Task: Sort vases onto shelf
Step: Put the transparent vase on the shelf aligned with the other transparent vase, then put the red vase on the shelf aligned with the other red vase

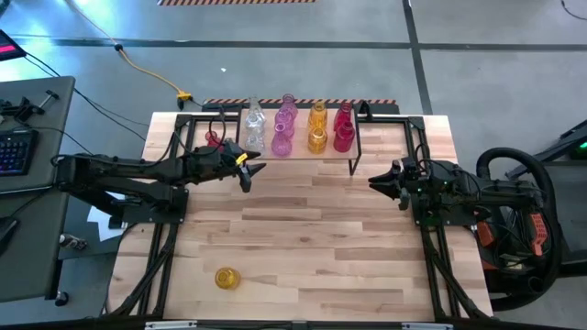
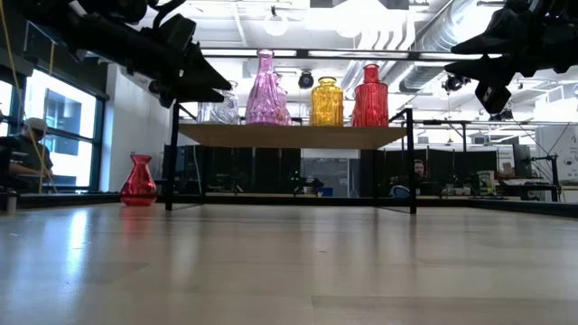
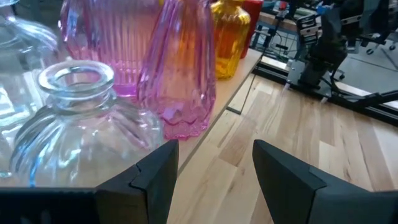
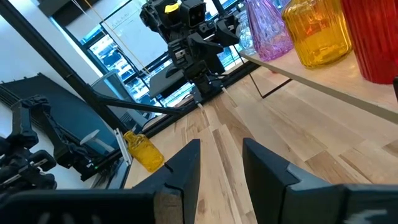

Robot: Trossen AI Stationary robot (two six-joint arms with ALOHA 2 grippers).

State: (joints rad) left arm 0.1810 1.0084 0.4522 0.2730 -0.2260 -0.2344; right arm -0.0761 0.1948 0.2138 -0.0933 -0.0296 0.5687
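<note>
Now I am hovering my left gripper (image 1: 254, 171), fingers spread and empty, just beside the shelf (image 1: 359, 147) near the clear vase (image 3: 74, 134). Backing away carefully should avoid nudging it; the amber vase (image 1: 227, 278) is standing well apart.

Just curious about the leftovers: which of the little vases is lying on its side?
None; the yellow vase alone on the table's near edge, far from the shelf, is upright. The others, including the red vase beside the shelf, stand upright.
</note>
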